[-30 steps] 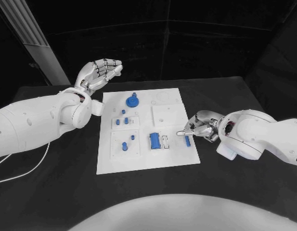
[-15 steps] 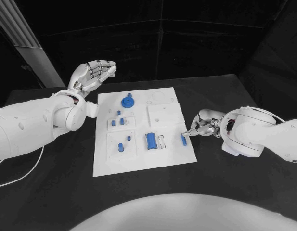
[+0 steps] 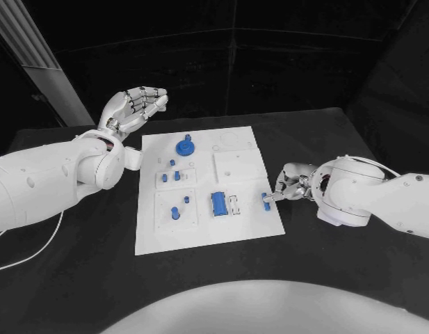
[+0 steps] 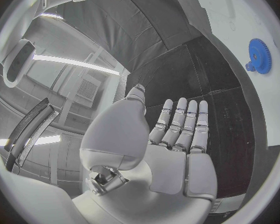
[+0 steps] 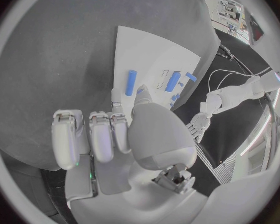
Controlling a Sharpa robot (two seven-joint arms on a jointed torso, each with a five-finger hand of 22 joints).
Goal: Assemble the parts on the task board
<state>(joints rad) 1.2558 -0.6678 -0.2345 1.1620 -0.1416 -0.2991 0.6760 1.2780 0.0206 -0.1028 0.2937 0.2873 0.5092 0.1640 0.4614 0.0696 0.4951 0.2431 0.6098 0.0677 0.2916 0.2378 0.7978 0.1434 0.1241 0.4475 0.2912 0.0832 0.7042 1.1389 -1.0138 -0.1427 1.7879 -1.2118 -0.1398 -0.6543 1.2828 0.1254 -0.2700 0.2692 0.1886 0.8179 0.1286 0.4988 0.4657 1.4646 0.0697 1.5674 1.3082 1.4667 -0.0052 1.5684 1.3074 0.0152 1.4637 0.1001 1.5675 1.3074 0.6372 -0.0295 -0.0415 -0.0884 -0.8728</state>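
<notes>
The right hand (image 3: pixel 293 186) reaches for the blue peg (image 3: pixel 266 201) at the task board's (image 3: pixel 249 229) edge (contact seemingly absent), fingers parted; the left hand (image 3: pixel 134 108) hovers empty, open.

My flat white rectangular task board (image 3: pixel 199 229) lies on the matte black table (image 3: pixel 74 264). The small plastic parts are blue: a round toothed gear (image 3: pixel 185 147), a short bar (image 3: pixel 217 203), and a slim peg (image 3: pixel 266 201). My white left hand (image 3: pixel 132 108) and right hand (image 3: pixel 293 185) look plain, possibly with darker seams.
</notes>
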